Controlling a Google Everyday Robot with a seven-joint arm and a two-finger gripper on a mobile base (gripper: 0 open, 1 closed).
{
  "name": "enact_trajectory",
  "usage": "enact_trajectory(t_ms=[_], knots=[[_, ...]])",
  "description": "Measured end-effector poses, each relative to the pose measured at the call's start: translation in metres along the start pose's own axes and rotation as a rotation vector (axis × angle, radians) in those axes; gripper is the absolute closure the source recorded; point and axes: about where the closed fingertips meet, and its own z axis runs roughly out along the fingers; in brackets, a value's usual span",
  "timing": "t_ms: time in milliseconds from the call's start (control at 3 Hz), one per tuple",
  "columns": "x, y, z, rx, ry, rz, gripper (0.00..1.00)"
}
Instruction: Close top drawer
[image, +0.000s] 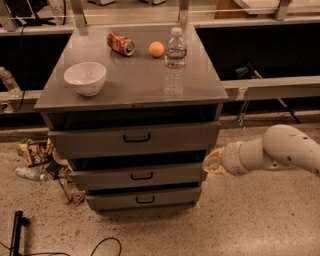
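Observation:
The top drawer (135, 139) is a wide grey metal drawer with a dark bar handle (137, 137) at its centre. It stands pulled out a little from the cabinet, with a dark gap above its front panel. My gripper (212, 161) is at the end of the white arm (280, 150) coming in from the right. It sits at the cabinet's right front corner, just below the top drawer's right end and level with the middle drawer (141, 176).
On the cabinet top (135, 80) are a white bowl (85, 77), a red can (121, 43) on its side, an orange (156, 48) and a water bottle (175, 52). The bottom drawer (145, 199) also stands out a little. Snack wrappers (34, 152) and cables (100, 246) lie on the floor left.

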Motion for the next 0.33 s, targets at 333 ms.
enact_trajectory(t_ms=[333], knots=[[0.0011, 0.0005, 0.0013, 0.0, -0.001, 0.003, 0.75]])
